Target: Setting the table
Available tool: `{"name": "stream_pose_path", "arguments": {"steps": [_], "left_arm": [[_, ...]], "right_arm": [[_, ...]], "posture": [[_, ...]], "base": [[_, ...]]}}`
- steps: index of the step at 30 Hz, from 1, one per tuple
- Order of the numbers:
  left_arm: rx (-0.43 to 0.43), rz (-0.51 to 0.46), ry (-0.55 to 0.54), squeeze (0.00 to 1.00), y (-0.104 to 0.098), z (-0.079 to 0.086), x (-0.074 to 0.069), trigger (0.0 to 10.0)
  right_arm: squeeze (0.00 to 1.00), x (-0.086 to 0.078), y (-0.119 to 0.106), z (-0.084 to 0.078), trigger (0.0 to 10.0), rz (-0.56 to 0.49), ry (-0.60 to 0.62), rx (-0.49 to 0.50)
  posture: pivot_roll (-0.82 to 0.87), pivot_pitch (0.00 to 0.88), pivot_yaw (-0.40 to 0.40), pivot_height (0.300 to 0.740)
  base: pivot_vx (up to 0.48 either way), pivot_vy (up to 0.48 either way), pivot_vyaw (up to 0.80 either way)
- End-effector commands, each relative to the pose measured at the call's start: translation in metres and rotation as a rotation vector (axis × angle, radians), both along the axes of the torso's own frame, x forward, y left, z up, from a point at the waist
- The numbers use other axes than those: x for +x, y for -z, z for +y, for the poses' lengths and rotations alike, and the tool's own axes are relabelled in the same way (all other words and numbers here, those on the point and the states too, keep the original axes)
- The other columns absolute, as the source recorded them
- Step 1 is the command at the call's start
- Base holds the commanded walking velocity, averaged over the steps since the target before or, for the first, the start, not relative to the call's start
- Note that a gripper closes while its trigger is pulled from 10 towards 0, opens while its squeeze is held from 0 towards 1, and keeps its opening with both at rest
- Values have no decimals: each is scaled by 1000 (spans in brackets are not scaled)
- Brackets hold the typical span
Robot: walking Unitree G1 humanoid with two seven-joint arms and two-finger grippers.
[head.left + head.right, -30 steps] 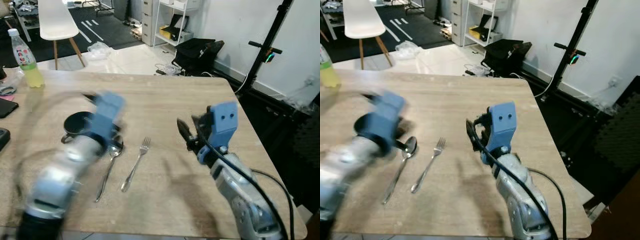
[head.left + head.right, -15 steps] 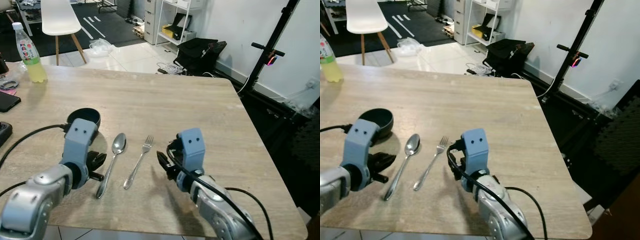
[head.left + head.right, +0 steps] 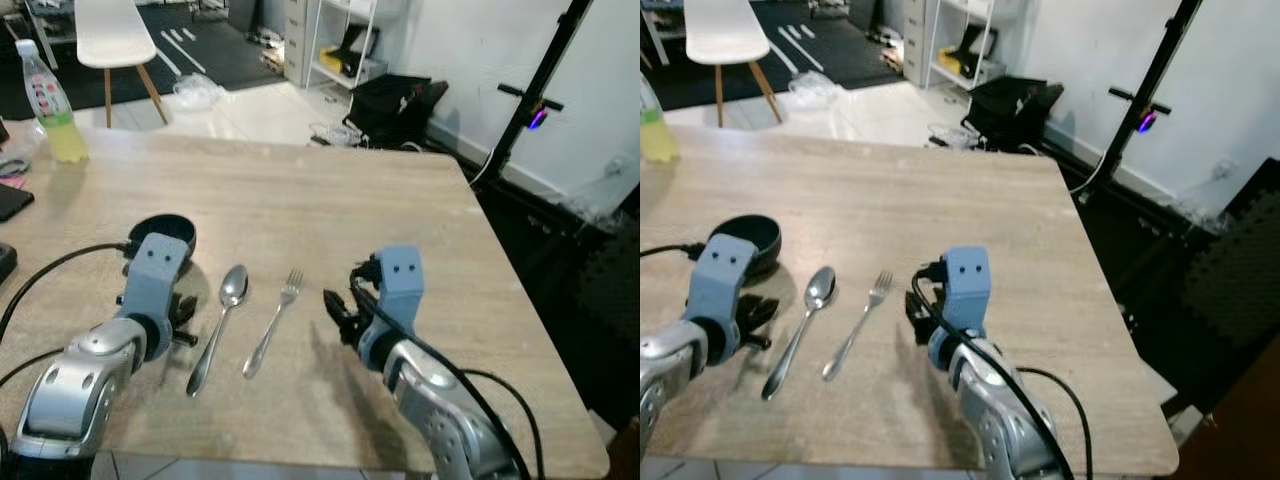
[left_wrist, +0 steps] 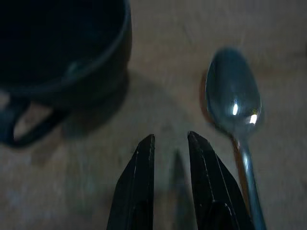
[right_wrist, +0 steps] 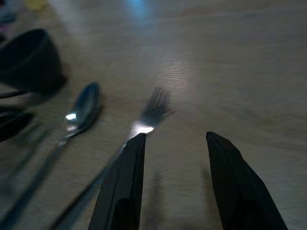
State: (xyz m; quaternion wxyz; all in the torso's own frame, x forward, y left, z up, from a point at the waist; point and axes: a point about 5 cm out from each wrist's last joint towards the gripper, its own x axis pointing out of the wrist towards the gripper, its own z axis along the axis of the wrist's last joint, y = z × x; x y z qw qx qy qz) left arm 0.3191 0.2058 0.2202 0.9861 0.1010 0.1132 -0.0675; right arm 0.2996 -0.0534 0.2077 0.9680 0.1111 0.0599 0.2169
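Low in the frame, the spoon (image 3: 222,312) and fork (image 3: 273,322) lie side by side on the wooden surface (image 3: 300,200), just right of the black cup (image 3: 160,233), seemingly laid out as a place setting. The left gripper (image 4: 170,148), jaws slightly apart, hovers empty between cup and spoon; the right gripper (image 5: 173,143), jaws apart, sits beside the fork. A bottle (image 3: 45,100), a white chair (image 3: 110,35) and shelving (image 3: 335,40) occupy the upper frame.

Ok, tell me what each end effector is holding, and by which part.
Nothing is held. The left end effector hovers between the black cup and the spoon; the right end effector is open beside the fork.
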Motion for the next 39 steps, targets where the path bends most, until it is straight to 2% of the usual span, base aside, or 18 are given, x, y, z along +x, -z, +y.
{"name": "stream_pose_path", "arguments": {"steps": [1, 2, 3, 4, 5, 6, 10, 16, 17, 18, 21, 24, 25, 26, 30, 34, 37, 39], "left_arm": [[4, -21, -13, 0, -4, 7, 1, 10000], [4, -21, -13, 0, -4, 7, 1, 10000], [13, -35, -17, 0, -7, 8, 1, 10000], [19, -44, -17, 55, -9, 9, 0, 10000], [19, -44, -17, 55, -9, 9, 0, 10000], [27, -50, -25, 24, -10, 10, 0, 10000], [29, -57, -36, 0, -10, 10, -2, 10000], [20, -87, -29, 0, -19, 7, 0, 10000], [15, -113, -20, 0, -26, 5, 2, 10000], [13, -123, -16, 0, -30, 4, 3, 10000], [7, -149, -8, 0, -39, 2, 6, 10000], [-2, -181, 3, 0, -50, -1, 10, 10000], [-2, -181, 3, 0, -50, -1, 10, 10000], [7, -169, -2, 0, -48, -1, 13, 10000], [16, -146, -6, 0, -41, -1, 13, 10000], [10, -126, -10, 0, -34, -5, 12, 10000], [-7, -80, 12, 0, -20, -11, 7, 10000], [-29, -85, 51, 0, -14, -17, 4, 10000]], "right_arm": [[0, -5, 11, 18, 10000, 58, -106, -23], [0, -5, 11, 18, 10000, 58, -106, -23], [153, -7, 17, 24, 10000, 63, -126, -55], [576, -7, 22, 28, 10000, 69, -128, -74], [576, -7, 22, 28, 10000, 69, -128, -74], [1000, -6, 26, 34, 10000, 79, -126, -81], [1000, 1, 33, 48, 10000, 119, -85, -71], [1000, 4, 30, 66, 10000, 108, -69, -70], [24, 8, 29, 71, 10000, 80, -26, -116], [24, 9, 28, 71, 10000, 65, -3, -142], [0, 12, 28, 74, 10000, 73, 19, -136], [0, 11, 23, 86, 10000, 77, -27, -72], [0, 11, 23, 86, 10000, 77, -27, -72], [0, 8, 10, 95, 10000, 22, -89, -14], [0, 5, 4, 97, 10000, -17, -131, -4], [0, 3, -7, 85, 10000, -73, -130, 35], [0, 8, -16, 61, 10000, -179, -44, -11], [0, 13, -25, 37, 10000, -242, 28, -8]], "posture": [[112, 177, -2, 740], [112, 177, -2, 740], [112, 180, -6, 740], [115, 183, -11, 740], [115, 183, -11, 740], [115, 183, -11, 740], [132, 184, -22, 740], [139, 188, -28, 740], [143, 189, -30, 740], [143, 189, -30, 740], [148, 191, -34, 740], [148, 192, -32, 740], [148, 192, -32, 740], [155, 192, -29, 740], [149, 192, -26, 740], [138, 198, -23, 740], [141, 197, -20, 740], [133, 200, -22, 740]], "base": [[0, 0, 0], [0, 0, 0], [0, 0, 0], [0, 0, 0], [0, 0, 0], [0, 0, 0], [0, 0, 0], [0, 0, 0], [0, 0, 0], [0, 0, 0], [0, 0, 0], [0, 0, 0], [0, 0, 0], [0, 0, 0], [0, 0, 0], [0, 0, 0], [0, 0, 0], [0, 0, 0]]}}
